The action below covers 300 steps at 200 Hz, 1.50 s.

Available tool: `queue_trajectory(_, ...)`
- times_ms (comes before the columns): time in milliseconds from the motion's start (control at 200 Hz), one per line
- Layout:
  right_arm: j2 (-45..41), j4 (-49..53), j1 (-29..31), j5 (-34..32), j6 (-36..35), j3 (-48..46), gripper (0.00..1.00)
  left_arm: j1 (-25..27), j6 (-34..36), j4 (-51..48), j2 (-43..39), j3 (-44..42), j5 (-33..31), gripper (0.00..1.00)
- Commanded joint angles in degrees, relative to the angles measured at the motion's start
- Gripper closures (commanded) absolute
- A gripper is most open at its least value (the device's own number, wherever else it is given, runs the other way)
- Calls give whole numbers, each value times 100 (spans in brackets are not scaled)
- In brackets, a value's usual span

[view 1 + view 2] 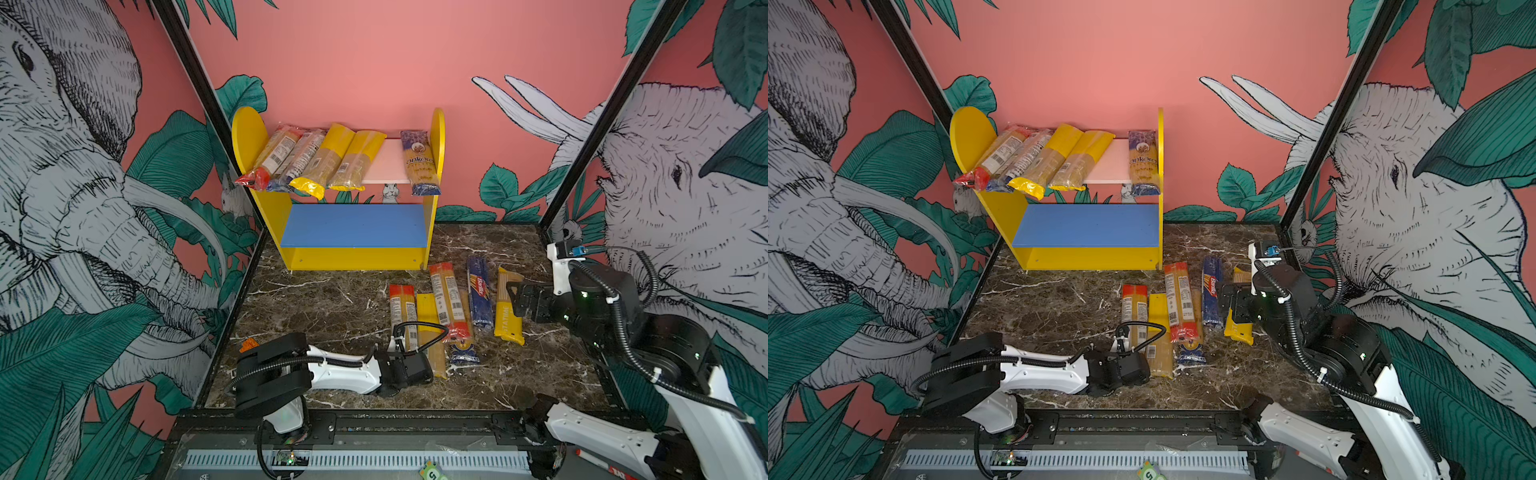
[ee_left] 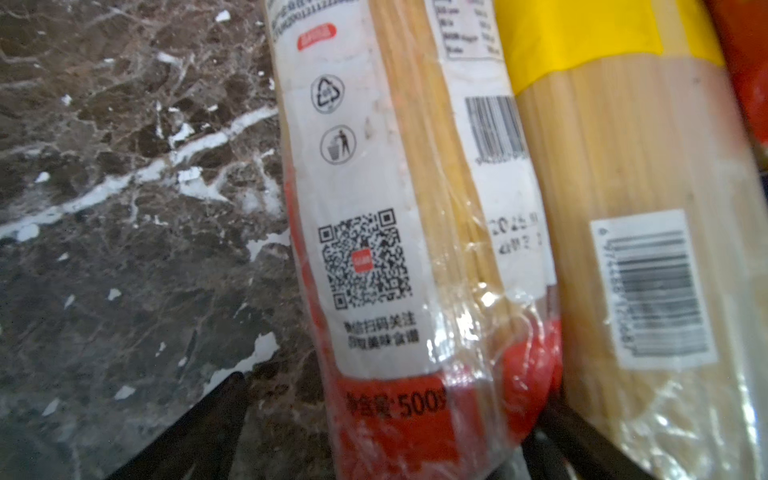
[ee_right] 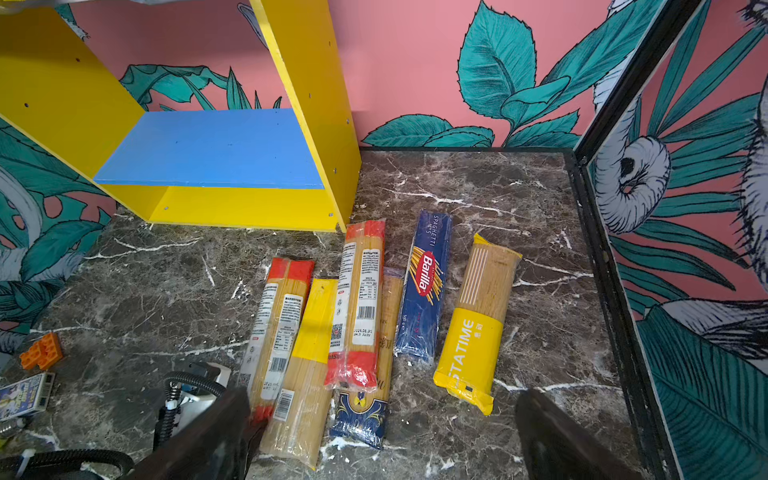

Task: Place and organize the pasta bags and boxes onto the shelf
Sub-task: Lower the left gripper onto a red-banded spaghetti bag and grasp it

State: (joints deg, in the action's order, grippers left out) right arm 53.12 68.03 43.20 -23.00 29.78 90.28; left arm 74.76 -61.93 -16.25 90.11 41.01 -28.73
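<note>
Six pasta packs lie on the marble table, and five lie on the pink upper board of the shelf.
Every pack has its long axis running from front to back wall; the upper ones overhang the front edge. The left gripper, with jaws wide apart, straddles the near end of the red-ended pack. The right gripper hangs above the table, jaws apart.

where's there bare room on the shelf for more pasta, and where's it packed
The blue lower board is wholly bare. The pink upper board has one gap, between a yellow-ended bag and the blue-ended bag by the right panel. Its left half is crowded with four bags.
</note>
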Motion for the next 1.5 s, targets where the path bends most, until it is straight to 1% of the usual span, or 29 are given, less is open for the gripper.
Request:
queue_trajectory(0,103,-22,26,-108,-91,112,1,-339,-468,-307,-316,-471,-69,1)
queue_trajectory(150,206,-92,27,-82,-183,122,1,-652,-395,-761,-1109,-813,-209,1)
queue_trajectory(230,241,-174,26,-63,-210,89,1,-714,-203,-802,-1474,-893,-226,1)
queue_trajectory(365,278,-293,21,-47,-235,-7,1,-715,278,-935,-1701,-722,-157,1)
queue_trajectory(505,304,-446,14,37,-197,-148,1,-716,1005,-572,-1764,-644,68,1)
queue_trajectory(730,354,-634,14,236,-85,-384,1,-715,1644,338,-2090,-939,91,1)
queue_trajectory(795,389,-692,14,356,-47,-475,1,-748,1828,499,-2044,-972,84,1)
queue_trajectory(925,510,-797,16,683,52,-652,1,-986,2057,727,-1688,-964,365,1)
queue_trajectory(1055,635,-926,13,878,133,-848,1,-1140,2278,948,-1392,-936,455,1)
queue_trajectory(1210,847,-993,13,1114,180,-863,1,-1422,2564,1261,-1261,-1019,632,1)
queue_trajectory(1340,1011,-955,13,1175,200,-829,1,-1661,2673,1748,-1129,-1196,999,1)
queue_trajectory(1495,1149,-883,14,1169,216,-752,1,-1675,2661,2116,-781,-1230,1248,1)
